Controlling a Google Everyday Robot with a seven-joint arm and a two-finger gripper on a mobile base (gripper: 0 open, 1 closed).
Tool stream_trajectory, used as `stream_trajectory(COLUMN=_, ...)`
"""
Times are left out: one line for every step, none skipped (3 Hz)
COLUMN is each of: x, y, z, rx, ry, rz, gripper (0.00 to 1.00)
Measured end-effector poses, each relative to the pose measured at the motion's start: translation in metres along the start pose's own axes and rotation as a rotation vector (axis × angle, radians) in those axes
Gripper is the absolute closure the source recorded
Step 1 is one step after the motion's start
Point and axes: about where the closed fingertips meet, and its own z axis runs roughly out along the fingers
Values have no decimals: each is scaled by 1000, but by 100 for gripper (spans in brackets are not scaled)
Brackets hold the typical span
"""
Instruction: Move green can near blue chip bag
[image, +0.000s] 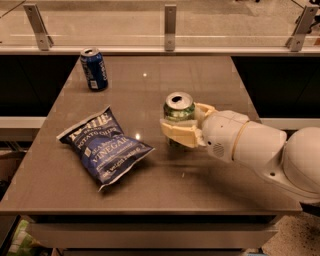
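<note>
The green can (179, 109) is upright with its silver top showing, held in my gripper (186, 125) just right of the table's middle. The cream fingers (179, 133) wrap around the can's lower half from the right. The blue chip bag (104, 145) lies flat on the left front of the table, lettering "VINEGAR" facing up. The can is a short gap to the right of the bag's right corner. I cannot tell whether the can rests on the table or hangs just above it.
A dark blue can (94, 68) stands upright at the far left of the brown table (200, 75). A glass railing with metal posts (170, 21) runs behind the table. My white arm (260, 150) reaches in from the right.
</note>
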Motion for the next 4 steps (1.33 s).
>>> stream_trajectory(x=8, y=12, z=6, rx=-25, ry=-8, rz=35, gripper=100)
stream_trajectory(x=16, y=21, z=10, rx=-35, ry=-7, rz=83, gripper=100)
stream_trajectory(x=16, y=21, z=10, rx=-36, ry=-6, rz=84, gripper=100)
stream_trajectory(x=15, y=23, z=12, rx=-39, ry=-6, rz=82, gripper=82)
